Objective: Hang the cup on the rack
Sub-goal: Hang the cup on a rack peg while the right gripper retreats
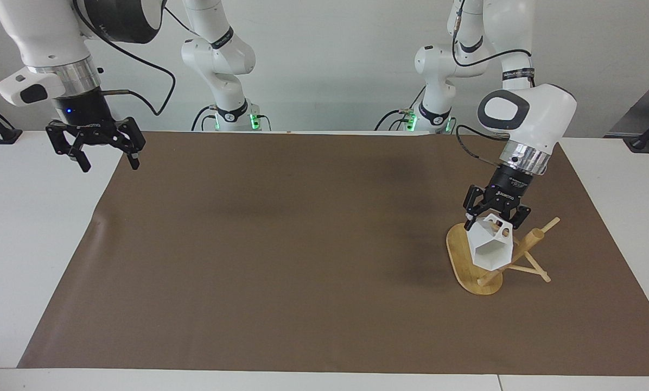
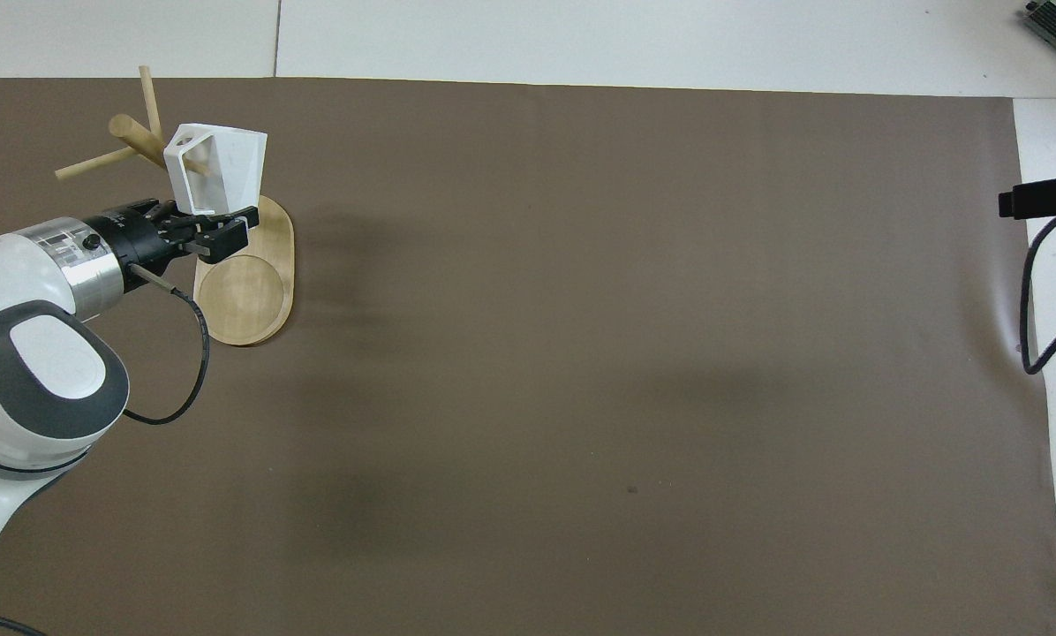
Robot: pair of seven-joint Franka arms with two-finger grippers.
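The white faceted cup hangs in the air, tipped on its side over the bamboo rack's oval base. My left gripper is shut on the cup's end nearest the robots. The rack's post leans toward the left arm's end of the table. In the overhead view the cup has its handle hole against a thin peg beside the post, with the left gripper just below it. My right gripper hangs open and holds nothing, over the mat's edge at the right arm's end.
A brown mat covers most of the white table. Two more thin pegs stick out from the rack toward the left arm's end. Only a black part of the right gripper shows in the overhead view.
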